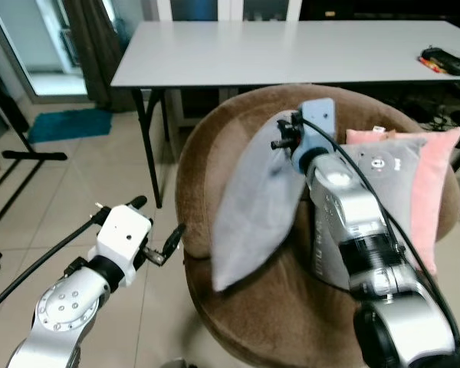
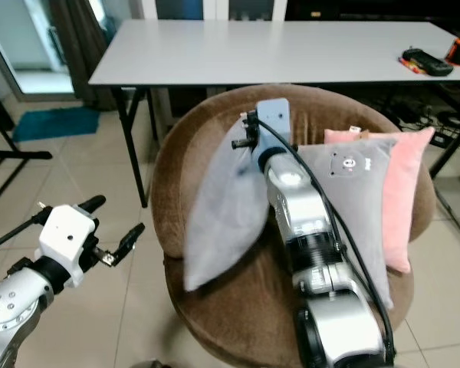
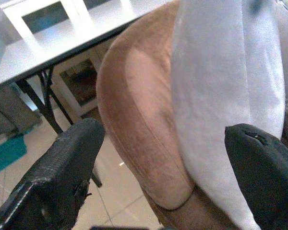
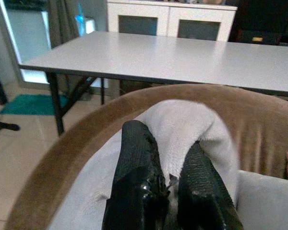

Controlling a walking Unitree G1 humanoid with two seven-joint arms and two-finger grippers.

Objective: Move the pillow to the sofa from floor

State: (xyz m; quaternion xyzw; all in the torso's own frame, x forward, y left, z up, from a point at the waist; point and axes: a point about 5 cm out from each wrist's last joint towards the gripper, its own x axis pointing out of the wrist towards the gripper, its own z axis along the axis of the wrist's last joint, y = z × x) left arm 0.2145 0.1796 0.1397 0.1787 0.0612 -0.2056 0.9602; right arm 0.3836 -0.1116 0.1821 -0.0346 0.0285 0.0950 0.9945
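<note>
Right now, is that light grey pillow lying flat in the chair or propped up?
Propped up: the light grey pillow leans on the brown chair back, its top corner pinched by the right tool.

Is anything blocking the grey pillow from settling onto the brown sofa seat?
Nothing visible does. The right gripper pinches the grey pillow, which already leans against the brown sofa backrest, beside another grey cushion and a pink cushion.

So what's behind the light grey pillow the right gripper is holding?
The brown chair's curved backrest stands behind the light grey pillow held by the right gripper; the pillow covers part of it.
</note>
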